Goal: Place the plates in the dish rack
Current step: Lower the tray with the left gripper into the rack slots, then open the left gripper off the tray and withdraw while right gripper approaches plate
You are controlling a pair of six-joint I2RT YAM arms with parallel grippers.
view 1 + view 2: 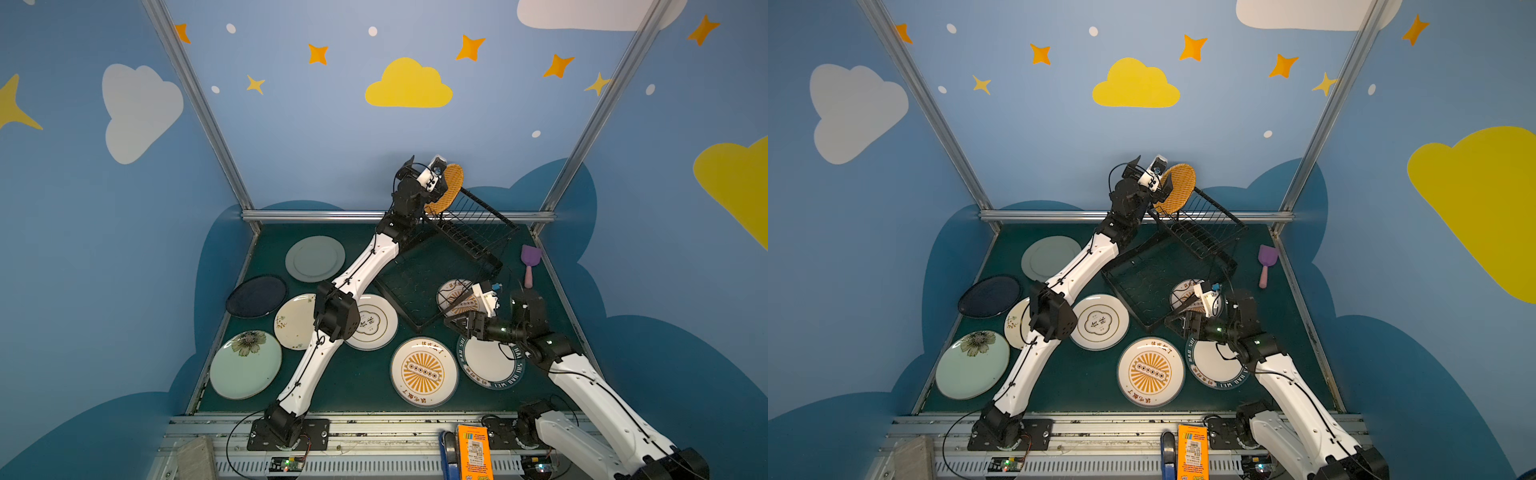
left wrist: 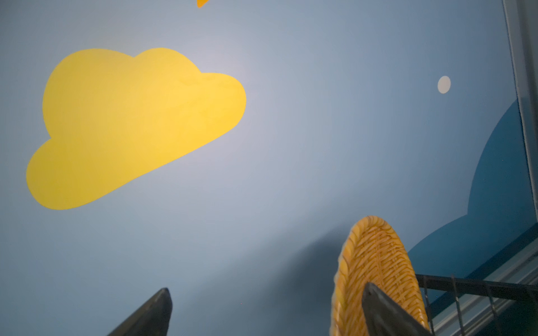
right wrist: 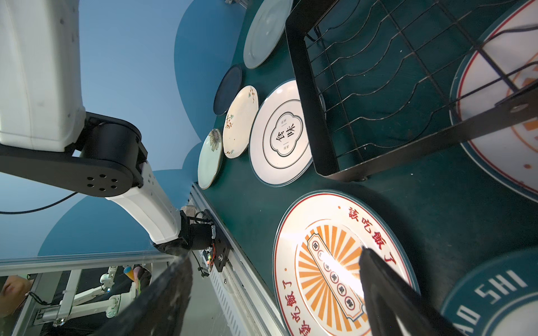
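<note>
TEXT LOG | sunburst plate (image 3: 326,241), near front edge of table (image 1: 357,386): red rim characters 該吃飯了, printed twice; centre banner characters too small to read | flower-outline plate (image 3: 281,132): 食味 at centre | teal-rim plate (image 1: 492,361), front right: white letters HAO SHI, HAO MEI | orange box (image 1: 475,455), beyond front edge: barcode label, unreadable

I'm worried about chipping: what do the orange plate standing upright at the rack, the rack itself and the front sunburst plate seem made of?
Orange plate: basket-weave texture all over, matte; woven cane or plastic moulded to imitate it.
Dish rack: thin black wires and flat bands, likely coated metal.
Front sunburst plate: glossy with bright glare, probably glazed ceramic, possibly melamine.
</note>
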